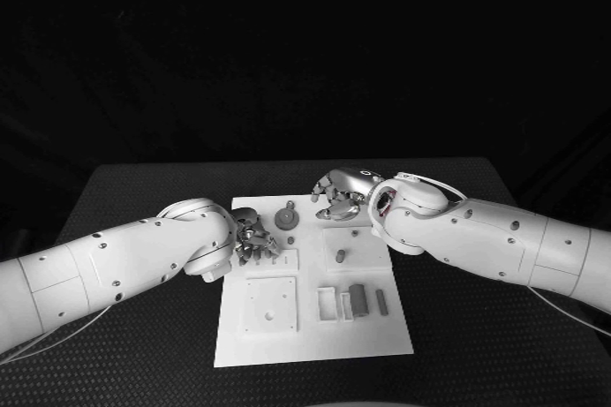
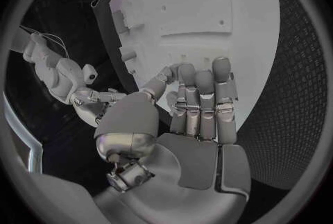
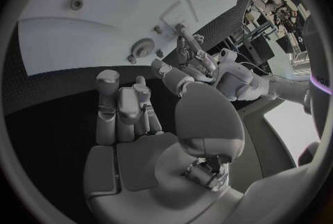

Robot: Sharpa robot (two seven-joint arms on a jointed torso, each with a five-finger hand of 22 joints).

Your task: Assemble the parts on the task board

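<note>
The task board is lying lengthwise in the middle of the black table, running from six o'clock up to twelve o'clock, so that both arms can reach it from either flank.

The left hand is hovering over the board's nine o'clock edge, just above a small plate with a row of slots. In the left wrist view its fingers are bent side by side with the thumb alongside, and nothing is showing between them; the hand is holding nothing, apparently poised over the board for a pick.

The right hand is working at the board's far end, near twelve o'clock, just beside a round disc part. Its fingers are curling downward; whether they are clamped on a small piece cannot be told from these views. The right wrist view shows its fingers partly bent with no part visible in the palm.

Loose parts are lying toward five o'clock: a group of open trays and cylinders resting near a square plate. A short cylinder is standing mid-board. Assembly appears to be at an early stage, most parts remaining unseated.
</note>
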